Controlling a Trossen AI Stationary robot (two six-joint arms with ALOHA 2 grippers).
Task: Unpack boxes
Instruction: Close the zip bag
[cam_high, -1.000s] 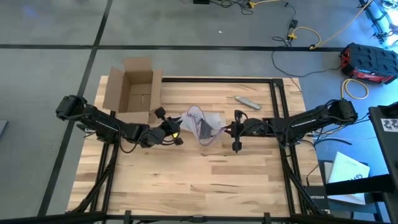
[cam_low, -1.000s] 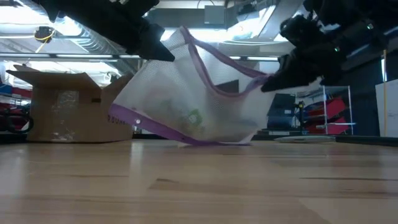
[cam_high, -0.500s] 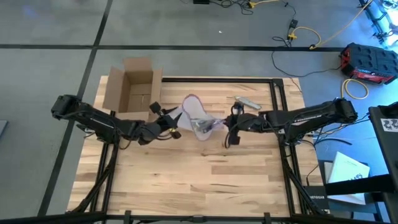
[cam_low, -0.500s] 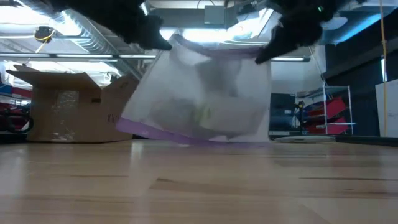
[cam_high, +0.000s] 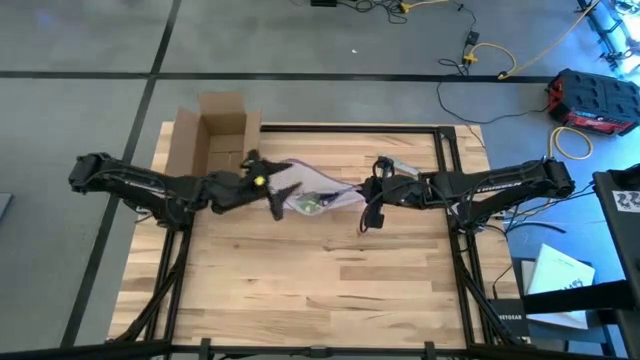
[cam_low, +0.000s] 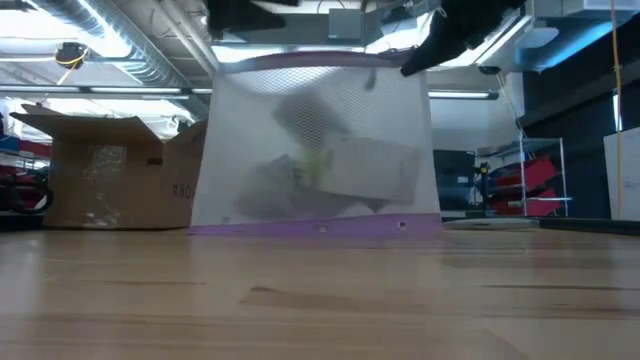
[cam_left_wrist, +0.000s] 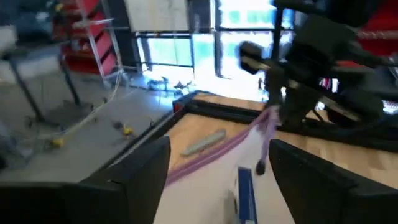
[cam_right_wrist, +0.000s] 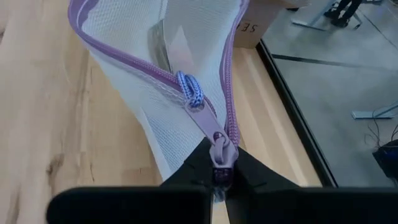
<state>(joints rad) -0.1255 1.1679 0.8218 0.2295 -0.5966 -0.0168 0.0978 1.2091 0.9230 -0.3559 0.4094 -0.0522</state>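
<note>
A clear mesh bag (cam_high: 315, 196) with a purple zip edge hangs stretched between my two grippers over the table's middle. Pale items show inside the bag (cam_low: 320, 160). My right gripper (cam_high: 362, 198) is shut on its zip end. My left gripper (cam_high: 272, 188) is at the bag's other top corner. Its fingers (cam_left_wrist: 140, 180) stand apart above the purple rim (cam_left_wrist: 211, 155). An open brown box (cam_high: 215, 150) stands on its base at the far left. It also shows in the low view (cam_low: 110, 170). My left gripper has its parted fingers just above the bag's rim; I cannot tell whether they touch it. My right gripper pinches the purple tab (cam_right_wrist: 217, 152) at the zip's closed end between its two fingertips, slanting down from the table's right. The bag hangs below, its top edge (cam_low: 320, 60) drawn level. Its lower edge (cam_low: 320, 228) is at table height.
A small grey tool (cam_high: 398, 165) lies at the far right of the table, behind my right gripper. The near half of the wooden table (cam_high: 320, 290) is bare. Black frame rails (cam_high: 445, 160) run along the table's sides.
Both grippers have risen. The bag, tilted and slumped a second ago, now hangs upright and spread wide, with its top edge pulled level between the grippers.
</note>
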